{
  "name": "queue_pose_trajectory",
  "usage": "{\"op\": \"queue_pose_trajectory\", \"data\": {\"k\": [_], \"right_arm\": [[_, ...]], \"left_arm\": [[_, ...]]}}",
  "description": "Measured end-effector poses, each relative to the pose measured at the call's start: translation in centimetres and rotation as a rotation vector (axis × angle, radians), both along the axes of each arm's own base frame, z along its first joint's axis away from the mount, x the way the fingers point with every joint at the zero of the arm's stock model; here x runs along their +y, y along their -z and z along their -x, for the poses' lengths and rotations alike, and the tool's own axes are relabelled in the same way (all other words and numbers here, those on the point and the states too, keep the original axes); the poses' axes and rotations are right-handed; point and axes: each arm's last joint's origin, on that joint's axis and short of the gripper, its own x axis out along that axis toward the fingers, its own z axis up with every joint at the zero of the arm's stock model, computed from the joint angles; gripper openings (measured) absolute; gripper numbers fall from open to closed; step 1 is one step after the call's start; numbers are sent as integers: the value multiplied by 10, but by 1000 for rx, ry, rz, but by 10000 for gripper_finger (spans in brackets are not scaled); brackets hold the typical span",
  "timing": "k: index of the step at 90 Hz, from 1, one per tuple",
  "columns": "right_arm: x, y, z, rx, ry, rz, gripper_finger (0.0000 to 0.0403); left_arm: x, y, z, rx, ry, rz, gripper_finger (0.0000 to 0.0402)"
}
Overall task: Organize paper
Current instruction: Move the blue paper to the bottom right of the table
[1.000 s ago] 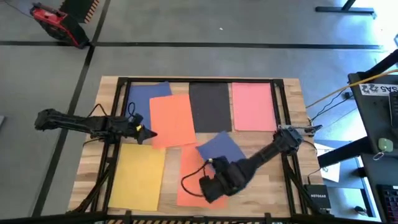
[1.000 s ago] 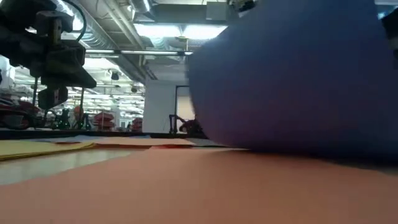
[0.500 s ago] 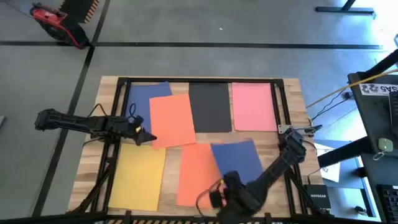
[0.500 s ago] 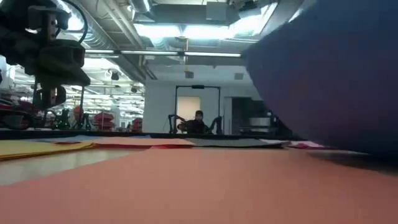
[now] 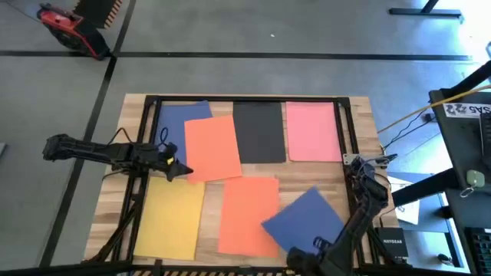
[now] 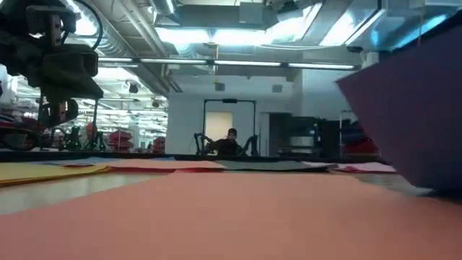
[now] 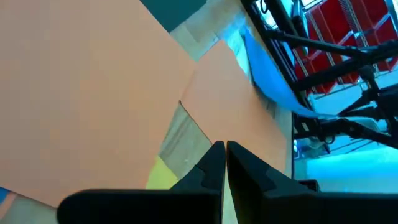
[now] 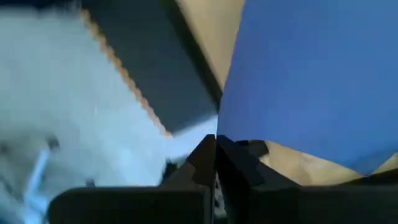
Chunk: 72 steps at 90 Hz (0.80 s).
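Paper sheets lie spread over a wooden worktop [image 5: 360, 130] seen from above. At 8 o'clock rests a yellow sheet [image 5: 172, 216]. At 9 o'clock the left tool [image 5: 184, 169] hangs over the seam between that sheet and an orange sheet [image 5: 212, 148], its fingers pressed together in the left wrist view. Behind the orange sheet at 11 o'clock, a blue sheet [image 5: 178, 123] is partly covered by it. At 12 o'clock lies a black sheet [image 5: 258, 132], and at 1 o'clock a pink sheet [image 5: 312, 131]. A second orange sheet [image 5: 246, 215] sits at 6 o'clock. Overlapping its right edge at 5 o'clock is a second blue sheet [image 5: 304, 218], skewed and lifted. The right tool [image 5: 301, 259] sits at the worktop's near edge, partly cut off by the picture's border; its wrist view shows the fingers pinching this blue sheet's edge. From worktop height, the lifted blue sheet hides the right side of the room.
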Motion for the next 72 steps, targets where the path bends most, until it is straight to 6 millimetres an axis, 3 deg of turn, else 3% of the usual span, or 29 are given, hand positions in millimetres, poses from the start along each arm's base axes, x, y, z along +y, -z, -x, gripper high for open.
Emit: {"op": "queue_pose_trajectory", "data": {"k": [22,52,72], "right_arm": [[9,7,20,89,-331,-92,0],[4,51,45,247,-617,-70,0],[0,77,66,331,-714,-8,0]], "left_arm": [[0,0,0,0,0,0,0],[0,0,0,1,1,-2,0],[0,0,0,1,-4,1,0]]}}
